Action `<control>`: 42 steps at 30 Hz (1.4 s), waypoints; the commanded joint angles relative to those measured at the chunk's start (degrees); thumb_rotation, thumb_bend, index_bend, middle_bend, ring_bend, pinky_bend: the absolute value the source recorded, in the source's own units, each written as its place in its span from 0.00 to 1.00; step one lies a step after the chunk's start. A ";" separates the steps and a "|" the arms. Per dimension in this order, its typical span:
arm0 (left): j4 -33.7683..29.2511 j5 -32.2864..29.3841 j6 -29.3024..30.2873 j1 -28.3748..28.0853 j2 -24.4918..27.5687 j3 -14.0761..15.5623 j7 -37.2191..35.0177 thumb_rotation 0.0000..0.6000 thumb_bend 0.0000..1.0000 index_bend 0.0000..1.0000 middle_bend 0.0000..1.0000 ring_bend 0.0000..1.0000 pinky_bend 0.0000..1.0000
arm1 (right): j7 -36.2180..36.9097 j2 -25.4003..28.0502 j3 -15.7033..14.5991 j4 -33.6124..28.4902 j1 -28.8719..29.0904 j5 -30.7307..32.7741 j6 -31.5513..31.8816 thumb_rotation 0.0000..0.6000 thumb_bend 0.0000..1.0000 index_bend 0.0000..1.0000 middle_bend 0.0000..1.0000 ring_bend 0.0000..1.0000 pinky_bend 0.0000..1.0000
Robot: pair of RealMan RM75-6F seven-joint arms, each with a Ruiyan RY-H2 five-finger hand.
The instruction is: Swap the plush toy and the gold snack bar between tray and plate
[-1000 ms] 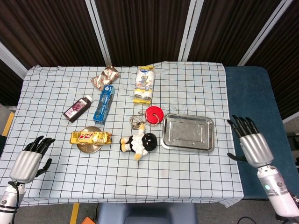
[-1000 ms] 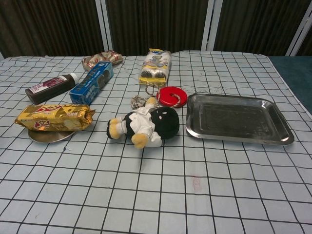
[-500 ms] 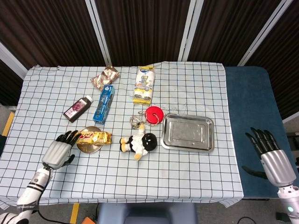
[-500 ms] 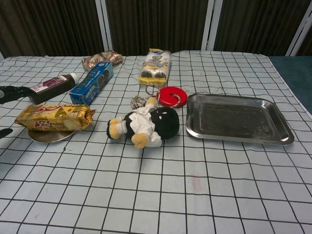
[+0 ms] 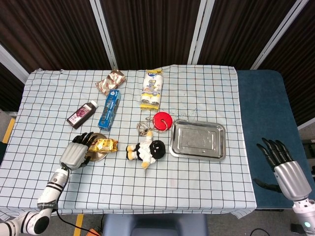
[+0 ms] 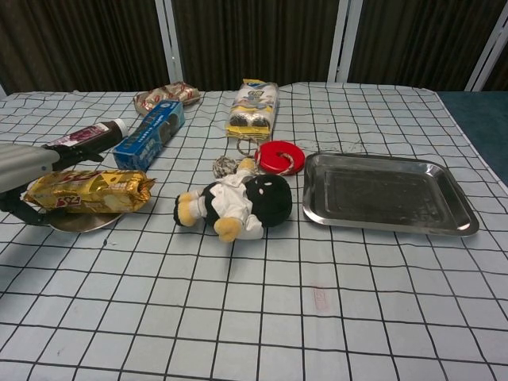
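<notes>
The gold snack bar [image 5: 104, 144] [image 6: 95, 191] lies across the small round plate [image 5: 97, 156] [image 6: 79, 223] at the left. My left hand [image 5: 76, 152] [image 6: 24, 168] reaches over the bar's left end, fingers spread above it and thumb below; no firm grip shows. The black and white plush toy [image 5: 147, 150] [image 6: 238, 204] lies on the cloth between the plate and the steel tray [image 5: 216, 147] [image 6: 444, 222], which holds nothing. Off the table's right edge, my right hand [image 5: 284, 168] hangs open over the blue surface; the chest view does not show it.
A red ring [image 5: 163, 120] and a coil of twisted cord sit just behind the plush. Further back are a blue box [image 5: 110, 108], a dark bottle [image 5: 82, 114], a brown snack bag [image 5: 110, 81] and a yellow-white packet [image 5: 151, 88].
My left hand has travelled from the table's front left corner up to the plate and now reaches around the snack bar's left end. My right hand has drawn back off the table to the right.
</notes>
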 commanded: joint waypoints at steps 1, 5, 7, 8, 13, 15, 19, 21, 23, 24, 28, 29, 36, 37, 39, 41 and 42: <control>1.45 -0.88 -0.76 -1.03 -1.44 -0.26 0.36 1.00 0.45 0.00 0.00 0.00 0.14 | 0.17 0.05 0.08 -0.04 -0.07 -0.12 -0.17 1.00 0.14 0.03 0.00 0.00 0.00; 3.71 -1.41 -0.87 -2.09 -3.38 -0.57 0.29 1.00 0.45 0.00 0.00 0.00 0.14 | 0.47 0.10 0.28 0.04 -0.16 -0.28 -0.48 1.00 0.14 0.03 0.00 0.00 0.00; 4.98 -1.15 -0.47 -2.42 -4.26 -0.58 0.21 1.00 0.44 0.00 0.03 0.00 0.14 | 0.63 0.10 0.35 0.06 -0.18 -0.35 -0.62 1.00 0.14 0.03 0.00 0.00 0.00; 5.77 -1.20 -0.57 -2.64 -4.72 -0.48 0.28 1.00 0.44 0.00 0.04 0.01 0.14 | 0.66 0.09 0.38 0.09 -0.22 -0.43 -0.67 1.00 0.14 0.03 0.00 0.00 0.00; 7.78 -2.79 -2.00 -3.36 -5.90 -0.06 1.02 1.00 0.44 0.04 0.11 0.06 0.15 | 0.96 0.03 0.58 0.16 -0.36 -0.76 -0.63 1.00 0.14 0.03 0.00 0.00 0.00; 8.58 -3.58 -2.35 -3.55 -6.37 0.02 1.39 1.00 0.44 0.05 0.13 0.08 0.16 | 1.14 -0.03 0.68 0.22 -0.46 -0.92 -0.48 1.00 0.14 0.04 0.00 0.00 0.00; 10.06 -4.54 -1.15 -3.47 -7.46 -0.02 2.78 1.00 0.44 0.08 0.22 0.19 0.25 | 1.28 -0.06 0.88 0.34 -0.55 -0.97 -0.54 1.00 0.14 0.04 0.00 0.00 0.00; 10.71 -4.60 -0.09 -3.32 -8.07 -0.05 3.23 1.00 0.44 0.11 0.27 0.26 0.34 | 1.23 -0.10 0.98 0.39 -0.58 -0.98 -0.63 1.00 0.14 0.04 0.00 0.00 0.00; 11.20 -4.35 1.12 -3.12 -8.61 -0.19 2.97 1.00 0.44 0.14 0.34 0.32 0.43 | 1.15 -0.15 1.08 0.42 -0.61 -0.99 -0.71 1.00 0.14 0.04 0.00 0.00 0.00; 11.47 -3.90 1.80 -3.03 -8.86 -0.21 2.61 1.00 0.45 0.16 0.38 0.36 0.47 | 1.13 -0.19 1.12 0.44 -0.62 -1.00 -0.74 1.00 0.14 0.04 0.00 0.00 0.00; 13.03 -1.39 4.57 -2.71 -9.75 -0.02 0.74 1.00 0.48 0.28 0.54 0.51 0.63 | 1.08 -0.27 1.21 0.51 -0.67 -1.06 -0.87 1.00 0.14 0.04 0.00 0.00 0.00; 13.16 -1.20 4.72 -2.67 -9.80 0.03 0.54 1.00 0.48 0.28 0.55 0.51 0.64 | 1.07 -0.28 1.22 0.52 -0.67 -1.06 -0.87 1.00 0.14 0.04 0.00 0.00 0.00; 11.54 5.83 12.70 -0.57 -7.18 1.34 -4.44 1.00 0.50 0.46 0.66 0.61 0.71 | 1.02 -0.41 1.59 0.67 -0.73 -0.83 -1.09 1.00 0.14 0.04 0.00 0.00 0.00; 10.80 6.65 13.69 -0.09 -6.41 1.65 -5.24 1.00 0.50 0.46 0.66 0.61 0.71 | 1.03 -0.41 1.65 0.67 -0.75 -0.83 -1.04 1.00 0.14 0.04 0.00 0.00 0.00; 8.52 8.83 15.76 1.00 -4.52 2.56 -8.20 1.00 0.50 0.48 0.67 0.61 0.71 | 1.10 -0.44 1.77 0.68 -0.81 -0.83 -0.93 1.00 0.14 0.04 0.00 0.00 0.00; 6.02 11.53 17.40 1.93 -2.54 4.02 -11.18 1.00 0.50 0.49 0.67 0.61 0.71 | 1.14 -0.49 1.96 0.70 -0.87 -0.78 -0.75 1.00 0.14 0.04 0.00 0.00 0.00; 5.01 12.79 18.05 2.25 -1.72 4.71 -12.14 1.00 0.50 0.49 0.67 0.61 0.71 | 1.17 -0.52 2.04 0.69 -0.91 -0.75 -0.64 1.00 0.14 0.04 0.00 0.00 0.00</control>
